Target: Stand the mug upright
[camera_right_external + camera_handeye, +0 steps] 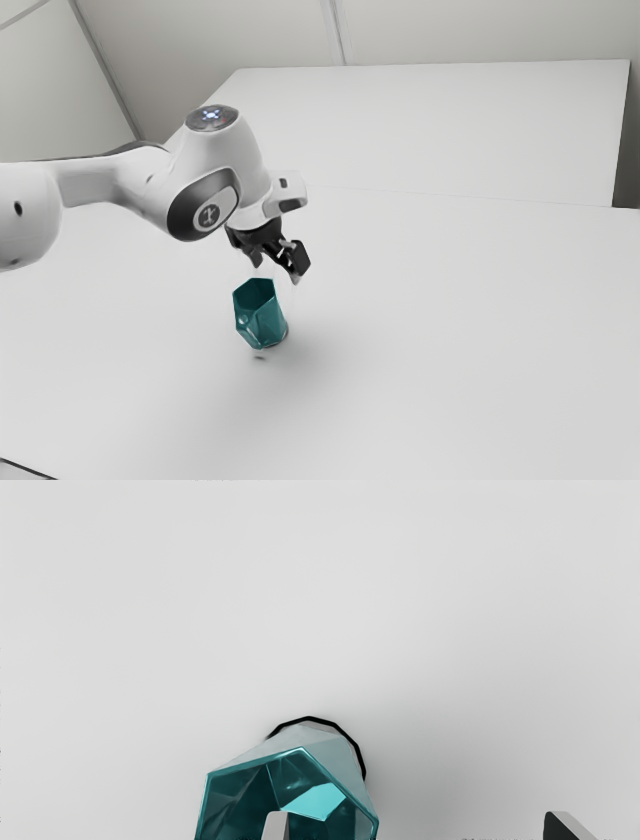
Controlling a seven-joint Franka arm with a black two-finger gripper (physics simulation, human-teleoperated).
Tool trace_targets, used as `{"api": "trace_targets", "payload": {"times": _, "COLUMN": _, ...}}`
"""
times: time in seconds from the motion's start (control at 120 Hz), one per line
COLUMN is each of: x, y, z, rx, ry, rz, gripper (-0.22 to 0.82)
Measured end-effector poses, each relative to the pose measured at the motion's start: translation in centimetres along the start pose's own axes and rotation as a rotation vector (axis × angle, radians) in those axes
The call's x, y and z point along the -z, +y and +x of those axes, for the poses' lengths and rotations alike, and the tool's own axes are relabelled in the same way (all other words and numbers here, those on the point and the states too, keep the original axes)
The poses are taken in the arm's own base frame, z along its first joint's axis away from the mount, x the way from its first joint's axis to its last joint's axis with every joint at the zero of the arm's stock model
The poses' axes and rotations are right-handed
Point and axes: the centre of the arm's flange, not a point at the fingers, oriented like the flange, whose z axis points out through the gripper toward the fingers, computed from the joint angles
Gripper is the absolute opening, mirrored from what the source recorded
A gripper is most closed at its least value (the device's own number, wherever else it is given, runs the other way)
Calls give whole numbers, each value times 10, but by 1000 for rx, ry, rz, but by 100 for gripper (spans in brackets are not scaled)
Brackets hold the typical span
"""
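The teal faceted mug is on the white table below my hand, its mouth facing up and toward the exterior view's left. Its body looks leaned; whether the base rests flat I cannot tell. My black gripper hangs just above it, slightly toward the exterior view's right. In the wrist view, the mug shows its hollow inside and a dark-edged base behind. There the gripper is open, fingers wide apart, with one fingertip overlapping the mug's mouth and the other beyond its side. No handle can be made out.
The white tabletop stretches around the mug. Behind it lies another pale flat surface, with walls at the back. A dark-edged object shows at the exterior view's lower left corner.
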Motion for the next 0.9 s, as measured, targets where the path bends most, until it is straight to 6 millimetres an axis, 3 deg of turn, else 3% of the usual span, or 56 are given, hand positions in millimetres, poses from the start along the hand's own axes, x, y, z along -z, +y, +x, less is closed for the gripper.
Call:
{"api": "trace_targets", "payload": {"times": 0.508, "x": 85, "y": -54, "z": 45, "rx": 147, "ry": -131, "rz": -55, "gripper": 58}}
{"api": "trace_targets", "payload": {"times": 0.9, "x": 155, "y": -83, "z": 57, "rx": 183, "ry": -140, "rz": -54, "gripper": 58}}
